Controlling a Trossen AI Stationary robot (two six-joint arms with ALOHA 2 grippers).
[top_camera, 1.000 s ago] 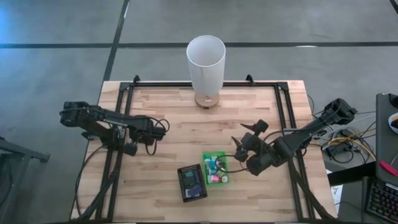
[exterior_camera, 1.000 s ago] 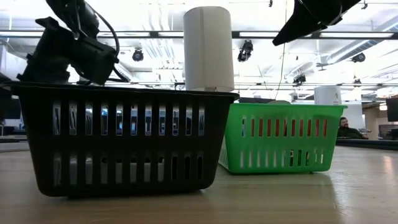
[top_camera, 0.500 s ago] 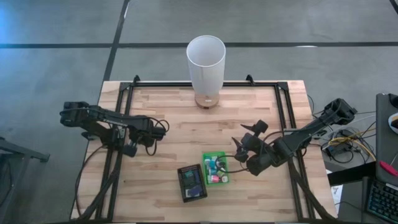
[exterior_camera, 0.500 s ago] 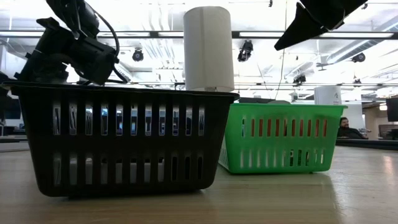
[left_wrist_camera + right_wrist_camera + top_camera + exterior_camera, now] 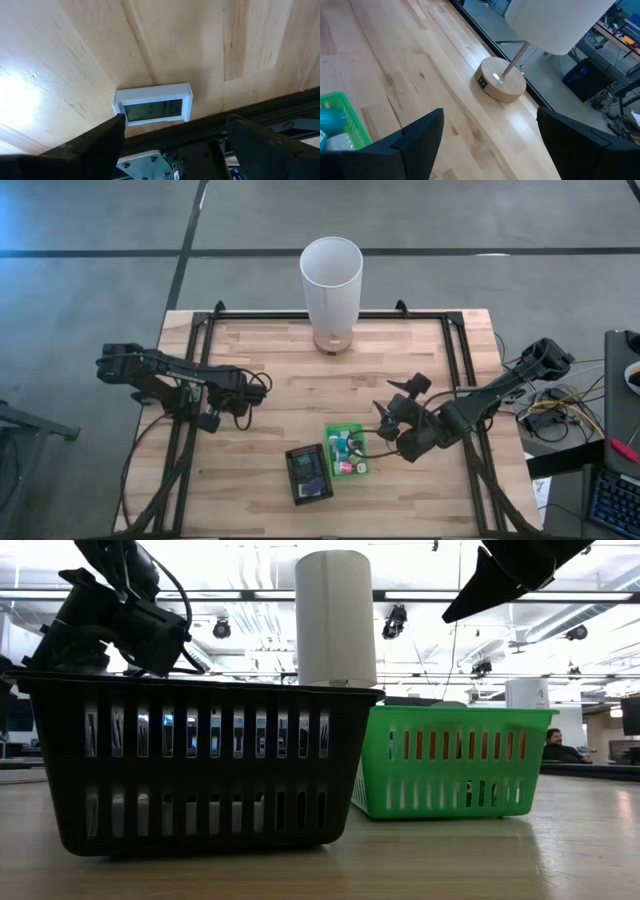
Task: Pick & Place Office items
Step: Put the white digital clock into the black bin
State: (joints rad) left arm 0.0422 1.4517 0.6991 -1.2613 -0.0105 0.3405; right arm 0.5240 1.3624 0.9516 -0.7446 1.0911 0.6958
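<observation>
The office items lie in two small trays near the table's near edge. The green tray (image 5: 346, 450) holds teal, white and pink pieces; a teal piece (image 5: 330, 121) shows in the right wrist view. The black tray (image 5: 308, 473) holds bluish pieces. My right gripper (image 5: 400, 397) hangs open just right of the green tray (image 5: 342, 117) and above it, pointing toward the white cylinder (image 5: 331, 275). My left gripper (image 5: 252, 389) is open over the table's left part, away from both trays. In the low view both trays' walls (image 5: 200, 770) (image 5: 445, 760) hide their contents.
The tall white cylinder stands on a round wooden base (image 5: 501, 85) at the far edge's middle. A small white device with a grey screen (image 5: 152, 104) lies on the wood beside the black frame rail (image 5: 260, 120). Bare wood lies between the arms and the cylinder.
</observation>
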